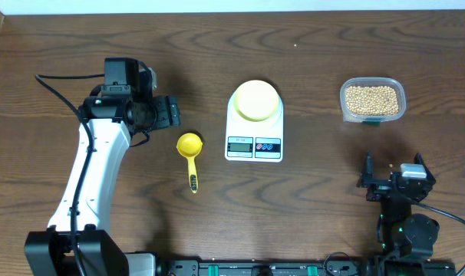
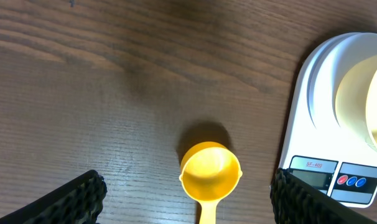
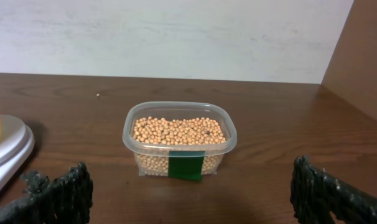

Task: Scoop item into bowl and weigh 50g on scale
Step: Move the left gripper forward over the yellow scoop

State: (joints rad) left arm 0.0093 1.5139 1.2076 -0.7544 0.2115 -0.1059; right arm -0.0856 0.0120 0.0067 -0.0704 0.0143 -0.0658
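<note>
**Both tools open, bowl on the scale, beans in their tub.**

On the left, the left tool point(image 1: 169, 113) hangs over the table point(image 1: 309, 199) with its fingers point(image 2: 70, 200) spread wide and holding nothing. The wrist view shows the yellow scoop point(image 1: 191, 147) on the wood below, between the fingers. The scoop lies just left of the scale point(image 1: 254, 147), cup toward the far edge and handle toward the near edge, and looks empty. The white scale sits mid-table with its display and three buttons facing the near side. The pale bowl point(image 1: 255, 100) stands on its round platform. Its contents cannot be made out. Well to the right, the beans point(image 1: 371, 97) fill a clear tub point(image 1: 344, 100) with a green label. At the near right corner, well apart from the tub, the right tool point(image 1: 394, 175) faces it, fingers point(image 3: 59, 194) wide apart and empty.
</note>
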